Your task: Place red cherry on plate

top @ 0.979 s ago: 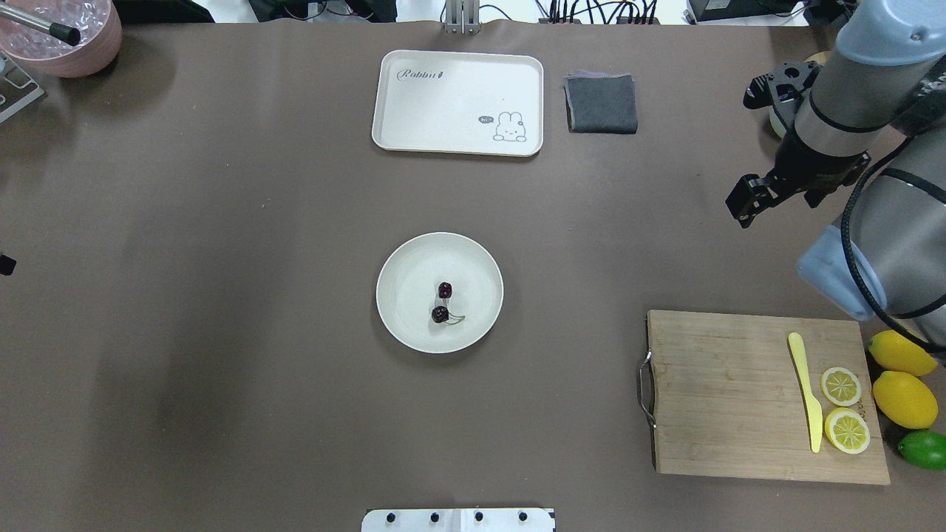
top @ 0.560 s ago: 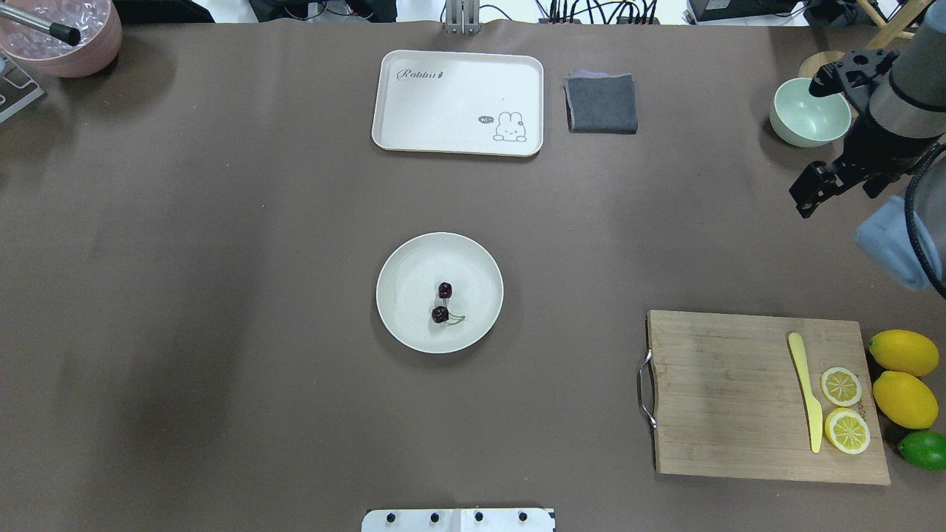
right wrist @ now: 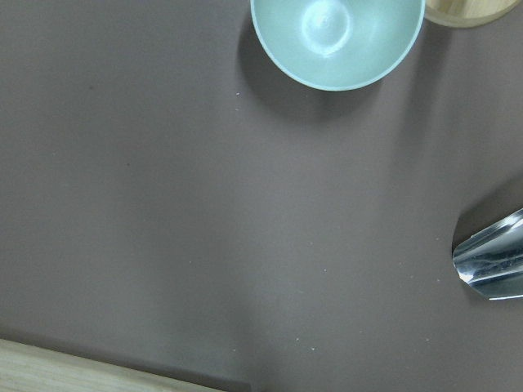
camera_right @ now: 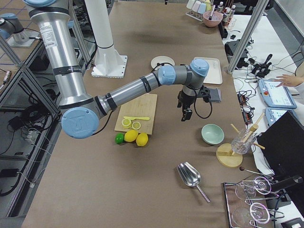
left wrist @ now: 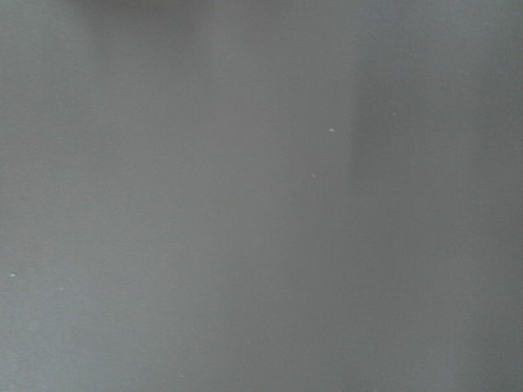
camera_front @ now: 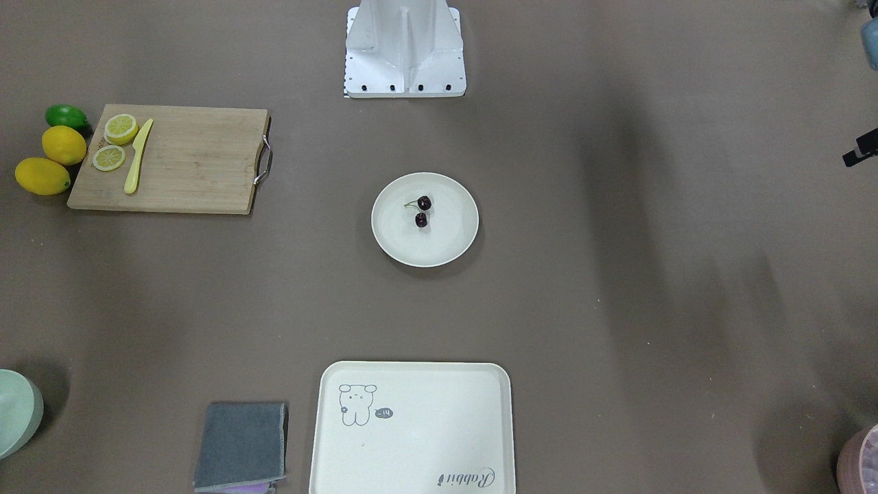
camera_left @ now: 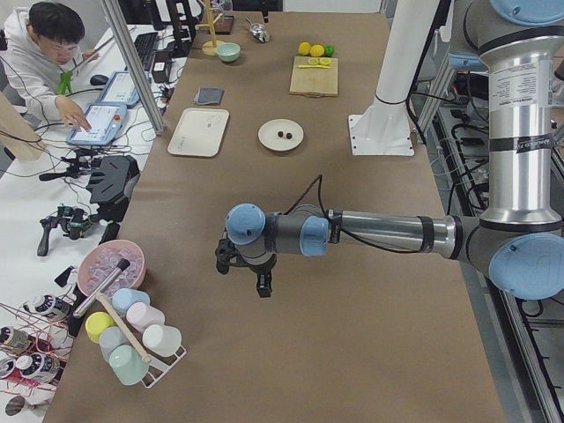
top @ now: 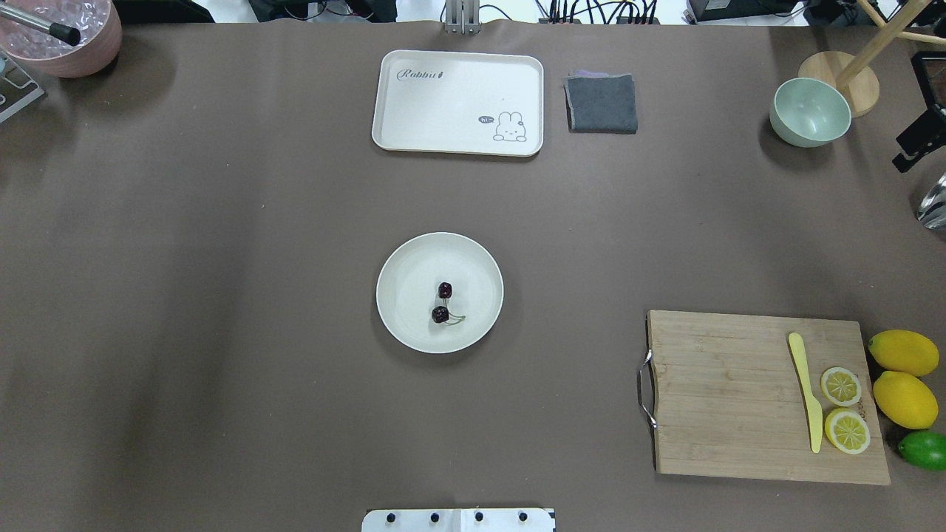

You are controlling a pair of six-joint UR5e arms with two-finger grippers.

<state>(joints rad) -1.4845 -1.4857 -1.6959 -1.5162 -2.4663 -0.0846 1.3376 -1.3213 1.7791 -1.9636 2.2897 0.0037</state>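
Now the pair of tiny, glossy, dark red cherries [top: 440, 315] joined by thin stems lies inside the round, shallow, cream-white plate [top: 403, 332] at the middle of the brown tabletop [top: 222, 295], just where it lay a second ago, with nothing touching it. What has changed is at the right. The right arm covered the far right corner of the overhead view a second ago. It has since drawn back until only a dark scrap shows at that edge, uncovering the pale green bowl [top: 810, 112]. I judge the placing done and the arm retreating. The right end effector [camera_right: 186, 114] hangs over bare tabletop between that bowl and the bamboo cutting board [top: 724, 399]. Its fingers are spread, but whether the same goes for the left end effector [camera_left: 251, 273], low over the tabletop's left end, I cannot tell. Counting left to right in the overhead view:

- one pink bowl of clear pieces [top: 74, 52]
- one rectangular cream tray with a rabbit drawing [top: 458, 103]
- one plate holding two cherries
- one folded grey cloth [top: 601, 103]
- one cutting board
- one green bowl
- one pale yellow knife [top: 805, 391]
- two lemon slices [top: 841, 386]
- two whole yellow lemons [top: 903, 353]
- one green lime [top: 924, 449]
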